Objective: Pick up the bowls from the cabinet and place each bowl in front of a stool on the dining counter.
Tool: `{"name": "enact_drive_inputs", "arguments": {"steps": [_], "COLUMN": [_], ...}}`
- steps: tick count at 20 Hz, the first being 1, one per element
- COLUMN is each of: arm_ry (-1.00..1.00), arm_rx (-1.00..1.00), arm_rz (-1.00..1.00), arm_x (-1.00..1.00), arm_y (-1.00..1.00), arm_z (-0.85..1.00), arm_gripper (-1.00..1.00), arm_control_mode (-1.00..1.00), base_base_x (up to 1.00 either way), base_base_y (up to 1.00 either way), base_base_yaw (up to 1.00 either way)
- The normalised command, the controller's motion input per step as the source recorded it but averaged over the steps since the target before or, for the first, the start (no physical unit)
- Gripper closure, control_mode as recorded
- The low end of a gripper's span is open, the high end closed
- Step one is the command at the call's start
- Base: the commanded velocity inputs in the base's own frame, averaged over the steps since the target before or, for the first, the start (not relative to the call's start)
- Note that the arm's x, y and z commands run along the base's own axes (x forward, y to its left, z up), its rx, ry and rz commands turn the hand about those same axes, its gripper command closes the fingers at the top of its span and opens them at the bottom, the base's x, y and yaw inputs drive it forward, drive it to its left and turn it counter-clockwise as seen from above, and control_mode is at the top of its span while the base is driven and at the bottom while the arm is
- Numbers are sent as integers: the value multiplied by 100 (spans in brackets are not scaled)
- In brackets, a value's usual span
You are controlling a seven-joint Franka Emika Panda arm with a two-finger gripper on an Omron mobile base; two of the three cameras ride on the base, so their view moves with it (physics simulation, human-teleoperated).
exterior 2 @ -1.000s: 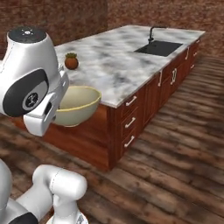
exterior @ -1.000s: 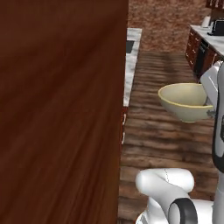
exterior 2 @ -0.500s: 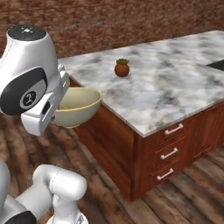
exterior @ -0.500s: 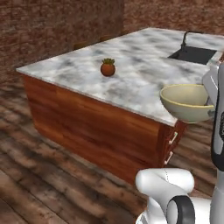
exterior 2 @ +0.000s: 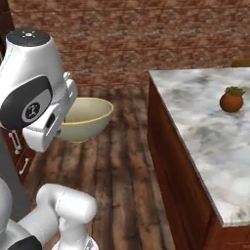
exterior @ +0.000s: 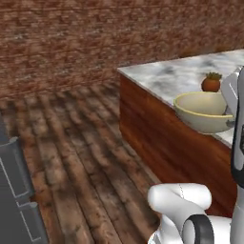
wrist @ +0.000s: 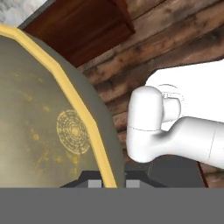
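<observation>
Between the gripper's narrowed jaws sits the tan bowl's rim, held level beside the marble worktop.

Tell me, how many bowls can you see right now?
1. The tan bowl is held up by the gripper, above the wooden floor beside the dining counter. Another bowl may be out of sight.

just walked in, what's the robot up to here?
It is carrying the tan bowl, with its hand clamped on the bowl's rim. The bowl hangs in the air over the wooden floor, beside the end of the dining counter. A small potted plant sits on the marble top. The bowl isn't set down yet.
</observation>
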Motion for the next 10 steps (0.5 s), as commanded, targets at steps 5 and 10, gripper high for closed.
{"name": "enact_drive_inputs", "arguments": {"steps": [5, 10], "arm_ry": [0, 0], "arm_rx": [0, 0], "arm_rz": [0, 0], "arm_x": [0, 0], "arm_y": [0, 0], "arm_z": [0, 0], "arm_gripper": [100, 100], "arm_control_mode": [100, 100], "base_base_x": [83, 95], "base_base_y": [4, 37], "base_base_yaw": [73, 32]}}
